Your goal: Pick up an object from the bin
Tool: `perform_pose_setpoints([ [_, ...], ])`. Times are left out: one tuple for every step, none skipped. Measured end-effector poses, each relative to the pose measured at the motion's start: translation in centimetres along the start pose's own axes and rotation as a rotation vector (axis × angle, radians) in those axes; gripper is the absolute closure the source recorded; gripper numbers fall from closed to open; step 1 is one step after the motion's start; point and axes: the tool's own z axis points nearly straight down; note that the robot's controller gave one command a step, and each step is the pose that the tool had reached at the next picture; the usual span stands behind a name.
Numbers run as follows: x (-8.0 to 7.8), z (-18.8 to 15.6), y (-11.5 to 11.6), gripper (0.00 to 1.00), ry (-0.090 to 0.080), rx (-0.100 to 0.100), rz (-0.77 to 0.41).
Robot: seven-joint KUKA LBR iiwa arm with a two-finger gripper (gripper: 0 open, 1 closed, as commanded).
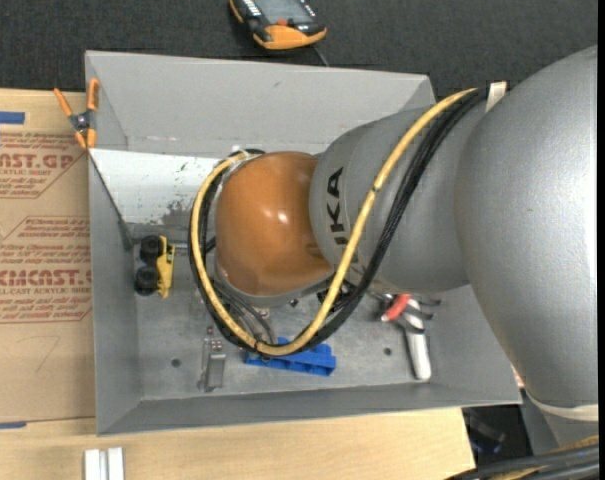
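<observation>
Currently the arm reaches in from the view's right and ends over the middle of the grey metal bin, w/ its rounded orange cover sitting above the bin floor and yellow and black cables looping round the cover's left and near sides. Dark parts of the hand peek out under the cover's near edge, low to the floor; whether it's apart, together or clamped on sth can't be told from this view. Which thing it's over can't be told either, since the cover hides the floor below. Nearest to it: a flat blue plastic piece, lying just beyond the cable loop near the bin's near wall, and a small grey metal piece to the left of that, apart from it. A yellow toy truck w/ black wheels lies at the bin's left side, close to the left wall. On the right side, partly under the arm, lies a small tool w/ a red grip, and a pale cylindrical piece just beside it.
</observation>
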Motion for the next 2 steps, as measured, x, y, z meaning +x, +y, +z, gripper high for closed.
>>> perform_pose_setpoints([
  [-0.2,-0.3,-0.1,0.00,-0.007,-0.002,0.001],
  [-2.5,8.9,-9.7,0.00,-0.003,0.000,-0.164],
])
